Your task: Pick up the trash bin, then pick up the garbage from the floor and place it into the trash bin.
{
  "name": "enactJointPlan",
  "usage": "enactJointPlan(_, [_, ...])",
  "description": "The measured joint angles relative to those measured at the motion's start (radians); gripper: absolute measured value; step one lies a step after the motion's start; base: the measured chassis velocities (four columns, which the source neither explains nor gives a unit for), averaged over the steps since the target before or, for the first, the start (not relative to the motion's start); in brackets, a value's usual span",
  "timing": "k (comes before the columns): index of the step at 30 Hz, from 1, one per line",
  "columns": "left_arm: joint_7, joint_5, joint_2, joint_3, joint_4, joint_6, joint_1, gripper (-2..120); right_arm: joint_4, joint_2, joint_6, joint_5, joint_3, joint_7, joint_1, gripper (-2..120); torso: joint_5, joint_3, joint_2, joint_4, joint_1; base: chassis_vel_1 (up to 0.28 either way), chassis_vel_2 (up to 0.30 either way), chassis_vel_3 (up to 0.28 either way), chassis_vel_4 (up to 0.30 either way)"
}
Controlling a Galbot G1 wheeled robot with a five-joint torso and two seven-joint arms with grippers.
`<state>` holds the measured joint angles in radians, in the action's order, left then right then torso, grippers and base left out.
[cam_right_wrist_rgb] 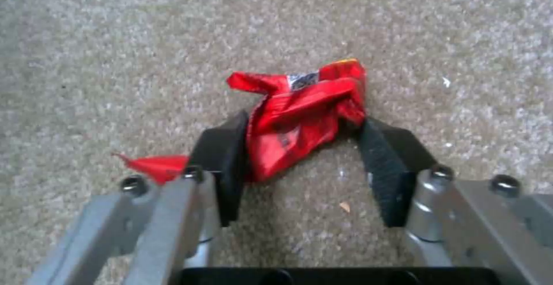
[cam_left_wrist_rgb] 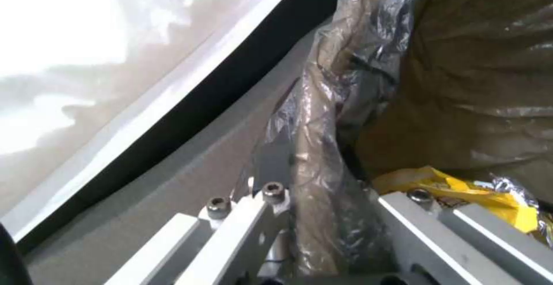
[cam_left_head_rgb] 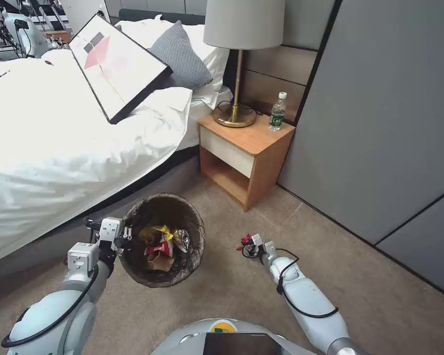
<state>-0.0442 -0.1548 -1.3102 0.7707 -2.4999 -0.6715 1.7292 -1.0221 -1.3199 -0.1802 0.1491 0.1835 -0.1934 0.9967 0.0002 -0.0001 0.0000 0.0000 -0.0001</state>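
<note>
So the right end effector is down at the carpet, low centre of its wrist view, black pads spread either side of a crumpled red wrapper; one pad looks to be touching the foil, the other just beside it, so I'd say it's bracketing the piece and not pinching yet; in the head view it sits right of centre, low. The wrapper is thin, glossy and creased into a twisted wad with a tail poking out, so it'll probably squash flat when gripped.

The left end effector is pressed together on the rim of the trash bin, lower left of centre, holding it up near the pickup spot; its dark bag liner is crinkly and shiny; yellow, silver and red wrappers plus a tan paper bag already sit inside. White bed behind, wooden nightstand to the right.
</note>
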Motion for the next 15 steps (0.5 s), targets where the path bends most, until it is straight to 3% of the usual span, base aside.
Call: enactJointPlan(15, [-0.001,0.000,-0.002,0.000,0.000,0.000,0.001,3,0.002,0.004,0.006,-0.003,0.009,-0.001,-0.003,3,0.0004,0.000,0.000,0.0004,0.000,0.000,0.000,0.000,0.000])
